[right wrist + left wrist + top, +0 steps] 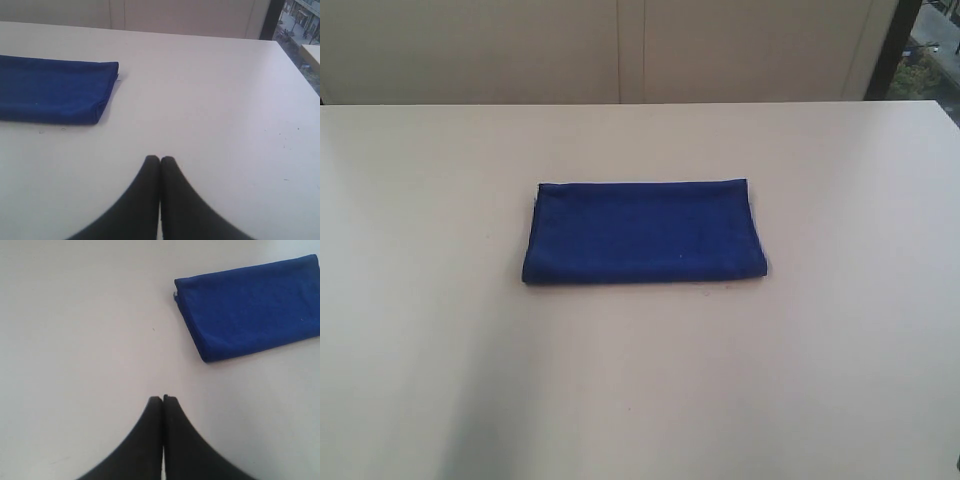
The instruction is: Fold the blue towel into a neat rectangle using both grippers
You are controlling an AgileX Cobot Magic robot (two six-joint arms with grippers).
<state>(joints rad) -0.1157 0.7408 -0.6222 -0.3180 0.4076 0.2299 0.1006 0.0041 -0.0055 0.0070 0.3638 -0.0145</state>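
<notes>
Black and nearest to the lens in its own wrist view, the left gripper [163,398] is seen closed, its two fingertips pressed together with only a thin seam between them. It is held over bare tabletop, well apart from the cloth, and nothing is gripped by it. The right gripper [159,159] is seen closed in the same way, fingertip against fingertip, also over bare surface and apart from the cloth, with nothing held.

Beyond the fingertips the pale, off-white table [640,400] is spread out; a soft grey shadow is cast across its near left part in the exterior view.

Farther on, at about the middle of the table, the blue towel [643,233] is laid flat, folded into a compact rectangle with its long sides running across the exterior view. Stacked layers can be made out at its left short end [250,310], while a rounded fold is shown at its right short end [52,90]. The edges are lined up fairly evenly, and the upper face is smooth.

Behind the table's far edge, a light wall [620,50] with vertical seams is seen. At the far right a dark window frame [893,50] is caught, with daylight beside it.
</notes>
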